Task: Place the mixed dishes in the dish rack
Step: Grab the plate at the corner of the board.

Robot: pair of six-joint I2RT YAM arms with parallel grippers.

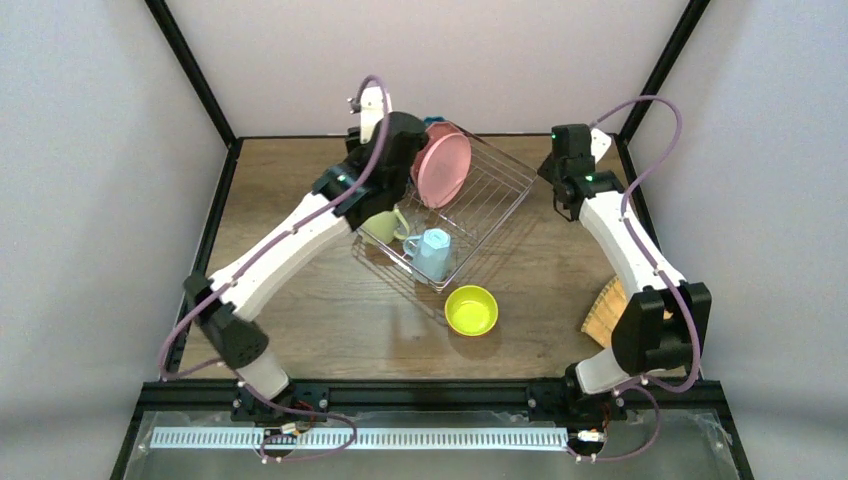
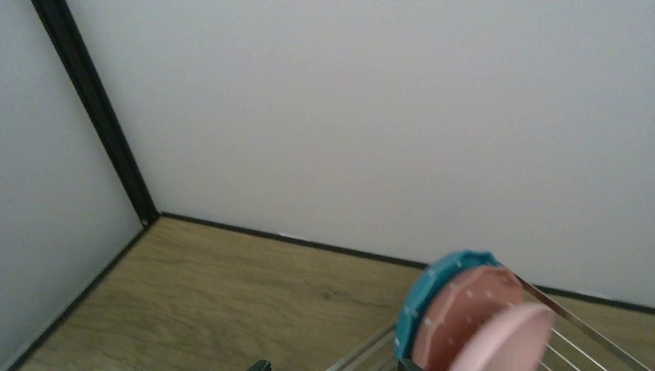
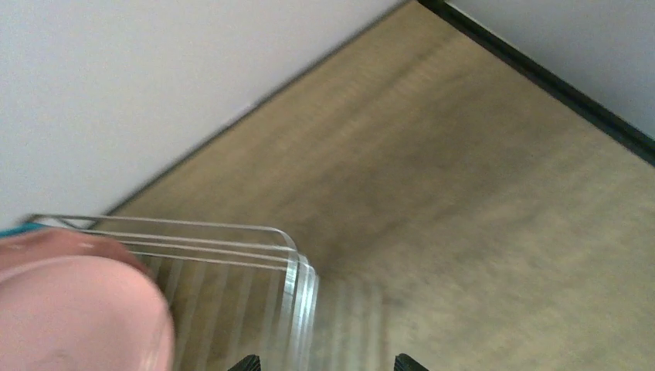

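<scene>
The left fingers [image 1: 405, 160], upper centre, hang over the far-left end of the silvery wire dish rack [image 1: 495, 195]; grip cannot be told. Rack holds upright pink plate [image 1: 443, 165], pale green mug [image 1: 383, 226], light blue mug [image 1: 433, 252]. The lime round bowl [image 1: 471, 309] lies on the wooden desk [image 1: 330, 320] just below the rack's near corner, well below both fingers. The right fingers [image 1: 566, 200], upper right: spread, empty. The woven tan plate [image 1: 603, 310] lies lower right; right arm nearer, I judge.

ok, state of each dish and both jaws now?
Pink plate: on edge in the dish rack.
Blue dotted plate: on edge behind it.
Pale green mug: in rack.
Light blue mug: in rack.
Lime bowl: upright on table, outside rack.
Woven tan plate: outside rack, partly hidden.
Right jaws: open, empty.
Left jaws: cannot tell.
</scene>
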